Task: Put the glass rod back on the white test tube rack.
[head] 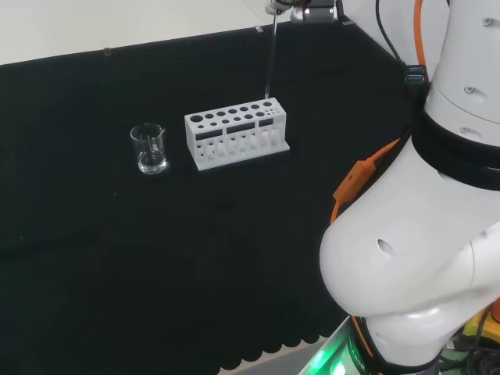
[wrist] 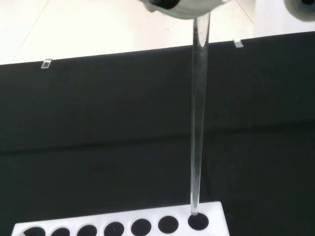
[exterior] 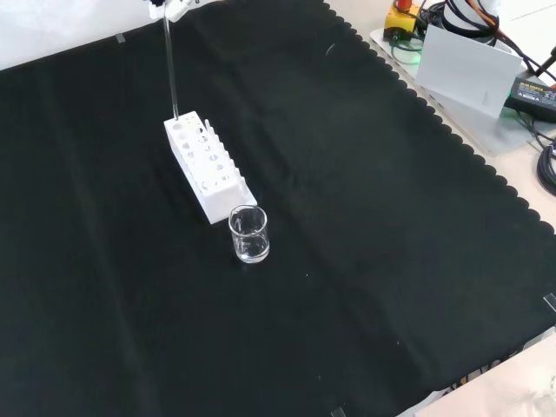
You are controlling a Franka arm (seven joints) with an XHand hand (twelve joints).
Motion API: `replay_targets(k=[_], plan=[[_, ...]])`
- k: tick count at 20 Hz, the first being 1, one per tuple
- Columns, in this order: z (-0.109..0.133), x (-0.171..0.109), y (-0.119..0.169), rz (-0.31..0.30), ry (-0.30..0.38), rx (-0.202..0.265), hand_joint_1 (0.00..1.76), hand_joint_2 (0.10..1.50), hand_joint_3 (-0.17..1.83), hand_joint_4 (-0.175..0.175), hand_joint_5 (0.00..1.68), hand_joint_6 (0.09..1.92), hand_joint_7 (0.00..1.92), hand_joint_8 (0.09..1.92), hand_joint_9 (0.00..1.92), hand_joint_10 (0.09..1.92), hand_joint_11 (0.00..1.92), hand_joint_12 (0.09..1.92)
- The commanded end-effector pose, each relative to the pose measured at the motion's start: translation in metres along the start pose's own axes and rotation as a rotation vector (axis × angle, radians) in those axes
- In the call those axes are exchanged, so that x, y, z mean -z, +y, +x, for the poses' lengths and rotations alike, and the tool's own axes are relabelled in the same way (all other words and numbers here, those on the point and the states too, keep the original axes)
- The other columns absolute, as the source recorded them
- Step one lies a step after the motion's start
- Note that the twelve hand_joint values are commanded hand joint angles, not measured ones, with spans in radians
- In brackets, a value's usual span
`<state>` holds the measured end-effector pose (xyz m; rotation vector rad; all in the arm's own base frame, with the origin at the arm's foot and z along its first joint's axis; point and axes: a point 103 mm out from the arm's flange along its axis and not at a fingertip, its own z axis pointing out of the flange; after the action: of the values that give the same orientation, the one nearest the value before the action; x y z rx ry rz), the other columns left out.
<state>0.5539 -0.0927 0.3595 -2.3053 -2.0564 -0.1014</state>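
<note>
The glass rod (wrist: 198,123) is a thin, clear, straight stick, hanging upright with its lower tip at the mouth of an end hole of the white test tube rack (head: 237,131). The rack is a matte block, long and boxy, with rows of round holes on top and slotted sides. In the front view a small clear glass beaker (exterior: 248,234) stands just beside the rack's near end on the table (exterior: 365,226) with its black cloth. The rod's top runs up into the hand (wrist: 184,7), blurred and cut off by the frame; whether its fingers pinch the rod I cannot tell.
</note>
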Motion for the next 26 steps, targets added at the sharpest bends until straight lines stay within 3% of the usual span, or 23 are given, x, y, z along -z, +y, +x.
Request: replay_targets(k=[1, 11, 26], plan=[[-0.001, -0.008, -0.002, 0.016, -0.005, -0.008, 1.33, 1.03, -0.17, -0.175, 1.45, 0.09, 1.49, 0.35, 1.85, 0.15, 1.58, 0.64], [-0.011, -0.019, 0.007, 0.036, 0.003, -0.011, 1.33, 1.03, -0.17, -0.175, 1.45, 0.09, 1.49, 0.35, 1.85, 0.15, 1.58, 0.64], [-0.001, -0.018, 0.024, 0.045, -0.008, 0.007, 1.33, 1.03, -0.17, -0.175, 1.45, 0.09, 1.49, 0.35, 1.85, 0.15, 1.58, 0.64]])
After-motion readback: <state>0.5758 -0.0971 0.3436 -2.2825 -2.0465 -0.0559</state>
